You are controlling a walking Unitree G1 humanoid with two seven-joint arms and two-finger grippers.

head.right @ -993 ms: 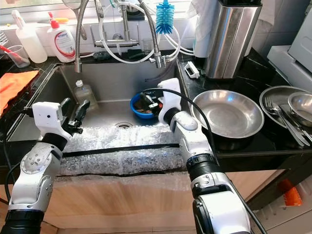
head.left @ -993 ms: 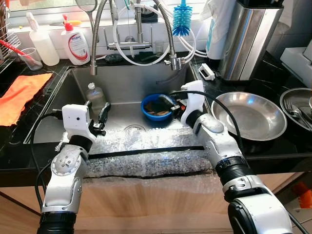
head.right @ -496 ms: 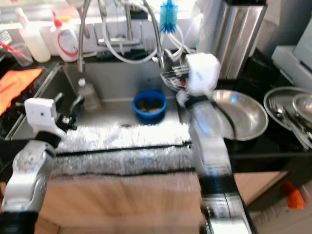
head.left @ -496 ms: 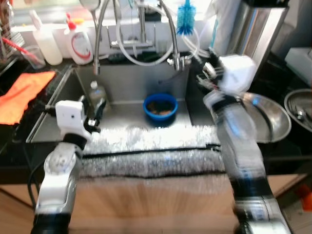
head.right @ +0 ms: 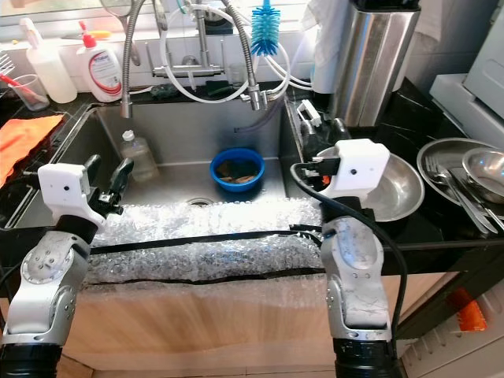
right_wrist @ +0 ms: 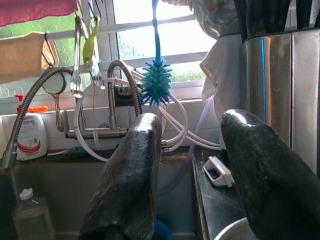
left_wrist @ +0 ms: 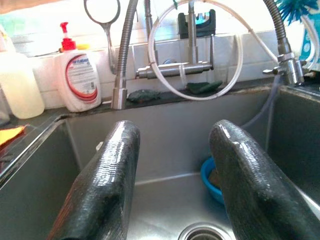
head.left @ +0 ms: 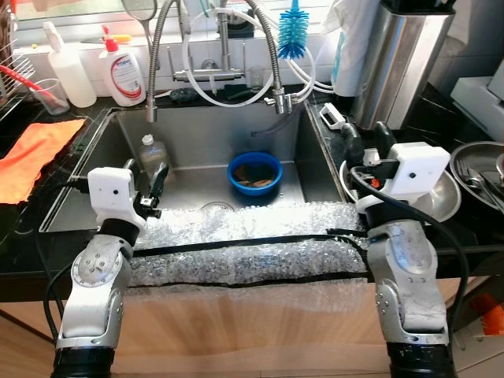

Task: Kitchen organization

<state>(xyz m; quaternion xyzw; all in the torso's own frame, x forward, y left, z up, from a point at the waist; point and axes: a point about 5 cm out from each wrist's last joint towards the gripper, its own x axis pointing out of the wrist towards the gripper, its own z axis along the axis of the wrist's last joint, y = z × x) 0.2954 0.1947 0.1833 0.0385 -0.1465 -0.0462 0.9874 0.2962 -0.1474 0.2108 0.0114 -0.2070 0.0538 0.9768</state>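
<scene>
A blue bowl point(head.left: 256, 172) with brown scraps sits on the floor of the steel sink point(head.left: 205, 134), and it also shows between the left fingers point(left_wrist: 210, 175). A small clear bottle point(head.left: 150, 150) stands at the sink's left. My left gripper point(head.left: 146, 171) hovers open over the sink's left front, empty. Over the counter right of the sink my right gripper point(head.left: 366, 140) is raised, open and empty, and it points toward the window. A wide steel bowl point(head.right: 398, 185) lies just behind the right wrist, partly hidden by it.
Bubble wrap point(head.left: 236, 248) with black tape lines covers the sink's front edge. Behind the sink are a spring faucet point(head.left: 157, 55), hoses, a soap bottle point(head.left: 120, 71) and a blue brush point(head.left: 294, 35). A steel canister point(head.left: 402, 63) stands back right. An orange cloth point(head.left: 31, 153) lies left, steel plates with cutlery point(head.right: 465, 169) right.
My right gripper has lifted away from the blue bowl in the sink and swung right, over the counter by the steel bowl. The left arm has barely moved.
</scene>
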